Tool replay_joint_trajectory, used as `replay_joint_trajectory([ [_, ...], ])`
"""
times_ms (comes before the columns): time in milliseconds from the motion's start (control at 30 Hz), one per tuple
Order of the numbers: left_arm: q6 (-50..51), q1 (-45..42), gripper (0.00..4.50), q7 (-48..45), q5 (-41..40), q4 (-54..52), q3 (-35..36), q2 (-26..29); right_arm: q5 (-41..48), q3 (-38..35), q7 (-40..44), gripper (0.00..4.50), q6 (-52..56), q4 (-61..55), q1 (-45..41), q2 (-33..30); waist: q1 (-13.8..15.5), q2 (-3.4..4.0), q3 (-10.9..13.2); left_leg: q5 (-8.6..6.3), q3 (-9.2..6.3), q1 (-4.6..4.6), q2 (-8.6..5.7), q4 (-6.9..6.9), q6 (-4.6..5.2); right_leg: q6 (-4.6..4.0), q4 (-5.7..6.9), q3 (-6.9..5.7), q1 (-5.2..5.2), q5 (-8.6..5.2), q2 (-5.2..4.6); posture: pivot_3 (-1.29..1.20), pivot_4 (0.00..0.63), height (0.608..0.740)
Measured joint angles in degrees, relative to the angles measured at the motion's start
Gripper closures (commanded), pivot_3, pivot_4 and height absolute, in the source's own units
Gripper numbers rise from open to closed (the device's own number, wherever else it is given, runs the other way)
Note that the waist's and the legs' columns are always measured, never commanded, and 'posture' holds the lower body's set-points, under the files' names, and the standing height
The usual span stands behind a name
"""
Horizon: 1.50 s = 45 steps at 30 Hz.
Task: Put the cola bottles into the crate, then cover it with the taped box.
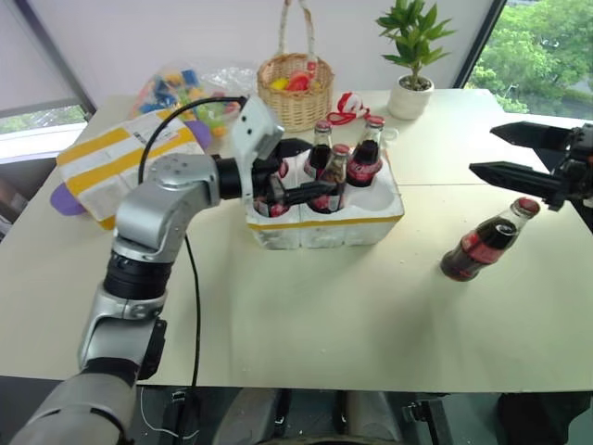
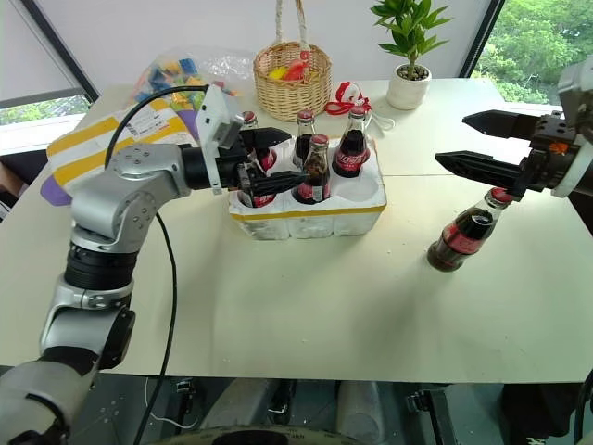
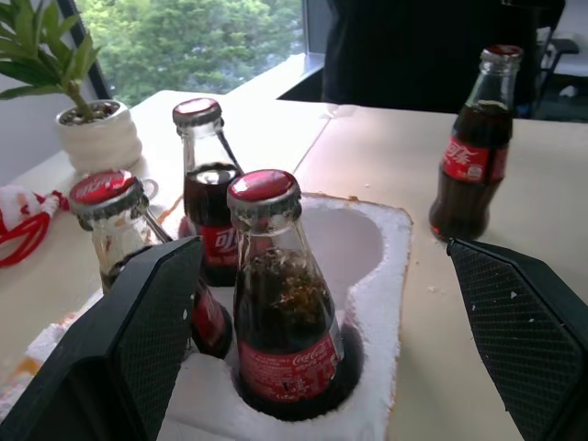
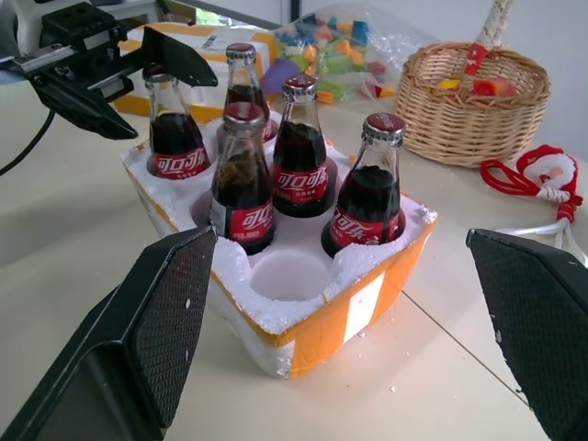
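The crate [image 1: 324, 227], white foam with a yellow band, stands mid-table. Several cola bottles stand in its wells, among them the front-middle one [image 3: 276, 294]. The front right well [image 4: 294, 271] is empty. One more cola bottle [image 1: 482, 243] stands on the table to the crate's right. My left gripper [image 2: 296, 156] is open over the crate's left end. Its fingers [image 3: 138, 331] spread either side of the front-middle bottle without touching it. My right gripper [image 1: 482, 149] hangs open and empty above the loose bottle. The taped box [image 1: 120, 158] lies at the back left.
Behind the crate stand a wicker basket [image 1: 295, 88], a bag of coloured toys [image 1: 185, 88], a red ornament [image 1: 347, 107] and a potted plant [image 1: 412, 56]. A person in dark clothes [image 3: 413, 46] stands past the table's right side. Bare tabletop [image 1: 324, 315] lies in front.
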Motion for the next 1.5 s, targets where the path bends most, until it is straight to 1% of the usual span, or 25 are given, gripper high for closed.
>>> replay_joint_trajectory([
  [133,5.9,-0.2,0.09,-2.4,-5.5,-1.3,3.9,4.7,-0.7,0.1,0.9,0.00,-0.7,0.8,0.0,0.0,-0.1,-0.04,0.1,0.07,0.00,-0.15,0.01,-0.05,0.11,-0.01,0.03,0.00,-0.25,0.00,0.02,0.00,0.150,0.732],
  [300,11.9,0.9,0.09,-7.6,-12.9,-4.7,7.6,12.8,-2.2,0.7,1.9,0.00,-2.0,2.6,-0.1,0.0,-0.2,-0.09,0.2,0.10,0.00,-0.31,0.01,-0.20,0.11,-0.03,0.04,0.03,-0.53,0.00,0.00,0.00,0.150,0.732],
  [367,14.3,1.0,0.09,-9.1,-16.9,-5.1,9.9,14.5,-2.7,1.6,2.4,0.00,-2.6,3.5,-0.4,0.0,0.0,-0.20,0.5,0.11,0.00,-0.37,0.01,-0.20,0.09,-0.03,0.04,0.03,-0.58,0.00,0.00,0.00,0.150,0.732],
  [433,16.1,1.0,0.09,-10.7,-20.6,-5.3,12.3,16.6,-3.2,2.5,3.0,0.00,-3.0,4.1,-0.8,0.0,0.0,-0.28,0.5,0.11,0.00,-0.40,0.01,-0.18,0.08,-0.03,0.04,0.02,-0.61,0.00,0.00,0.00,0.150,0.732],
  [567,18.6,0.9,0.09,-15.4,-26.4,-5.0,16.1,22.7,-4.5,2.9,3.9,0.00,-3.9,5.4,-1.6,-0.2,0.0,-0.38,0.7,0.10,0.00,-0.42,0.01,-0.19,0.08,-0.03,0.02,0.03,-0.62,0.00,0.00,0.00,0.150,0.732],
  [633,18.7,2.3,0.09,-19.6,-27.4,-4.7,16.8,28.0,-5.0,2.9,4.3,0.00,-4.0,5.8,-1.7,-1.1,0.0,-0.36,0.7,0.10,0.00,-0.44,0.01,-0.23,0.08,-0.04,0.01,0.03,-0.66,0.00,-0.01,0.00,0.150,0.732],
  [667,17.8,4.8,0.09,-22.3,-27.0,-4.8,16.8,31.4,-5.1,2.6,4.3,0.00,-4.0,5.9,-1.7,-1.5,-0.1,-0.33,0.7,0.10,0.02,-0.43,0.01,-0.30,0.07,-0.05,-0.03,0.06,-0.68,-0.01,-0.01,0.00,0.150,0.732],
  [700,16.6,7.3,0.09,-24.6,-26.2,-4.8,16.7,33.6,-5.4,2.1,4.3,0.00,-4.0,6.2,-1.5,-2.1,-0.1,-0.30,0.7,0.11,0.04,-0.43,0.00,-0.35,0.07,-0.06,-0.04,0.08,-0.69,-0.01,-0.02,0.00,0.150,0.732],
  [733,15.3,9.3,0.09,-26.4,-25.1,-4.8,16.2,34.5,-5.5,1.4,4.3,0.00,-3.9,6.6,-1.0,-2.9,0.0,-0.28,0.7,0.11,0.04,-0.43,0.01,-0.37,0.06,-0.07,-0.04,0.08,-0.71,-0.01,-0.02,0.00,0.150,0.732],
  [867,9.8,13.0,0.09,-29.1,-21.1,-3.9,13.3,35.0,-5.4,-4.6,5.1,0.00,-1.7,5.2,3.8,-5.5,0.6,-0.33,0.7,0.06,0.01,-0.49,0.01,-0.39,-0.09,-0.26,-0.09,0.07,-0.71,-0.11,-0.03,0.00,0.150,0.732],
  [933,7.1,13.5,0.09,-29.3,-19.2,-3.6,12.1,34.8,-5.4,-9.9,5.3,0.00,0.5,4.1,6.9,-6.8,0.7,-0.32,0.7,0.04,0.01,-0.51,0.01,-0.40,-0.07,-0.26,-0.20,0.08,-0.70,-0.11,-0.02,0.00,0.150,0.732],
  [1000,5.6,13.5,0.09,-29.7,-18.4,-3.0,11.3,34.1,-5.6,-16.6,5.5,0.00,3.3,1.9,11.2,-7.4,0.6,-0.33,0.7,0.04,0.01,-0.53,0.01,-0.47,-0.05,-0.19,-0.26,0.07,-0.72,-0.07,-0.01,0.00,0.150,0.732],
  [1067,5.3,12.4,0.09,-30.0,-18.1,-2.4,9.9,33.0,-6.6,-24.0,5.7,0.00,6.4,-1.5,17.1,-6.9,0.8,-0.34,0.7,0.12,0.01,-0.52,0.02,-0.62,0.06,-0.08,-0.37,0.07,-0.73,-0.01,-0.01,0.00,0.150,0.732],
  [1167,4.2,10.9,0.09,-30.6,-17.6,-1.3,8.7,32.2,-8.1,-32.5,4.6,0.00,9.1,-6.2,23.6,-2.9,0.9,-0.34,0.7,0.12,0.01,-0.51,0.03,-0.74,0.08,-0.08,-0.50,0.07,-0.72,0.00,0.00,0.00,0.150,0.732],
  [1267,3.0,9.4,0.09,-31.1,-16.5,-0.2,6.9,30.6,-8.7,-39.1,-0.2,0.00,13.4,-10.4,26.1,1.9,0.9,-0.31,0.7,0.13,0.02,-0.51,0.03,-0.75,0.08,-0.08,-0.56,0.07,-0.70,0.01,-0.02,0.00,0.150,0.732],
  [1333,3.0,8.8,0.09,-31.7,-15.7,0.5,5.0,30.1,-8.5,-44.0,-1.5,0.00,15.9,-14.9,30.8,5.1,1.2,-0.34,0.7,0.14,0.01,-0.51,0.05,-0.79,0.08,-0.08,-0.57,0.06,-0.71,0.01,0.01,0.00,0.150,0.732],
  [1400,3.0,8.3,0.09,-32.3,-15.2,1.2,4.0,29.7,-8.0,-45.8,-1.4,0.00,16.8,-18.8,35.8,8.3,1.5,-0.36,0.7,0.13,0.02,-0.51,0.07,-0.78,0.08,-0.08,-0.59,0.06,-0.70,0.01,0.02,0.00,0.150,0.732],
  [1433,2.8,7.8,0.09,-32.6,-15.0,1.4,3.5,29.5,-7.7,-46.8,-1.3,0.00,16.5,-22.3,39.7,11.4,1.6,-0.38,0.7,0.13,0.01,-0.50,0.07,-0.79,0.09,-0.08,-0.62,0.05,-0.67,0.01,0.02,0.00,0.150,0.732],
  [1500,2.4,7.7,0.09,-32.9,-14.7,1.7,3.4,29.3,-7.1,-46.9,-1.3,0.00,16.4,-25.6,43.8,15.2,1.6,-0.38,0.7,0.12,0.01,-0.49,0.06,-0.77,0.11,-0.07,-0.64,0.06,-0.63,0.02,0.01,0.00,0.150,0.732],
])
